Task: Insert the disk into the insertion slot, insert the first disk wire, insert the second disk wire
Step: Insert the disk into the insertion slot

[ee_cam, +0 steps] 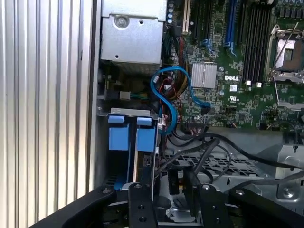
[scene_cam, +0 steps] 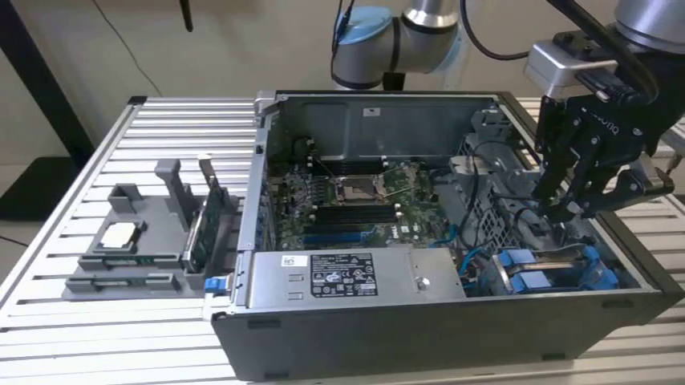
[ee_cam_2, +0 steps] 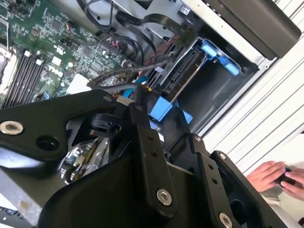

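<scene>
1. Grey steel comes nearest in the exterior view. The open computer case (scene_cam: 428, 341) stands on the slatted aluminium surface (scene_cam: 96, 337) with one long wall toward the camera. A labelled power-supply box (scene_cam: 342, 277) lies just inside that wall.
2. Bright blue plastic marks the disk (scene_cam: 541, 271), at the case's near corner on the exterior view's right, just beside the power-supply box. It sits down in the insertion slot (ee_cam: 128, 111), the grey metal bay in that corner. It looks fully seated, though the angle leaves that unsure.
3. In the second wrist view the disk's connector edge faces into the case, and black wires (ee_cam_2: 137, 70) drape close in front of it. In the first wrist view a blue cable (ee_cam: 167, 70) loops between the motherboard and the bay.
4. The black tool (scene_cam: 565, 210) hangs just above and behind the slot, its tip inside the case among those wires. Its fingers are partly apart, with nothing held between them.
5. On the surface at the exterior view's left, beside the case, a grey fixture tray (scene_cam: 128, 265) holds a few small parts.
6. Farther in, the green motherboard (scene_cam: 321, 200) covers the case floor.
7. The arm (scene_cam: 396, 32) rises behind the case's far wall.
8. In the second wrist view a person's hand (ee_cam_2: 273, 175) rests beyond the case's outer wall, near the slatted surface.
</scene>
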`<state>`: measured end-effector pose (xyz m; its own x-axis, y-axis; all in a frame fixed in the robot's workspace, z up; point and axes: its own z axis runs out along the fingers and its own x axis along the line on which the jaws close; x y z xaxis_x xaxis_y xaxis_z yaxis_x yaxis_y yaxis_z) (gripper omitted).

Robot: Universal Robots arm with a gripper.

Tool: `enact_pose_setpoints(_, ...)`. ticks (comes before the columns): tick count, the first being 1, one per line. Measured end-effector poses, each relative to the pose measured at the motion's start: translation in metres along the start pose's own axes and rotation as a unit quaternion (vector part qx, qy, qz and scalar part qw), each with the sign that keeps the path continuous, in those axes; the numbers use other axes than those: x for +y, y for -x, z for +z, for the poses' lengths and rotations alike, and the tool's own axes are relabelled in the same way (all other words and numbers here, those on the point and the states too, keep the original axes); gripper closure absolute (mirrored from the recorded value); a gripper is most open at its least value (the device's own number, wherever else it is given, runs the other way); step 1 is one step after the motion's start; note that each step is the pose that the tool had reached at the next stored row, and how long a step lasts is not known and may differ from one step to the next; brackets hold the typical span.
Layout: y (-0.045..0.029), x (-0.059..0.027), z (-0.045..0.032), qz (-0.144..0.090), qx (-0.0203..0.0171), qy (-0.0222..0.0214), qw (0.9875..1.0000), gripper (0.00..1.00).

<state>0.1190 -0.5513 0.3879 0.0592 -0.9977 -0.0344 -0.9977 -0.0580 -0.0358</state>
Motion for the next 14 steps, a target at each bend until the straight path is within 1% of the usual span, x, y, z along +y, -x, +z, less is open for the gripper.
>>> enact_pose_setpoints(5, 0.0008, 0.0015, 0.0015, -0.003, -0.0012, -0.0041, 1.0000, 0.62)
enact_pose_setpoints(6, 0.0008, 0.0016, 0.0016, -0.004, -0.0021, -0.0047, 1.0000, 0.69)
enact_pose_setpoints(10, 0.0008, 0.0016, 0.0023, -0.004, -0.0068, -0.0063, 0.9999, 0.69)
enact_pose_setpoints(14, 0.0007, 0.0017, 0.0025, -0.004, -0.0068, -0.0063, 0.9999, 0.69)
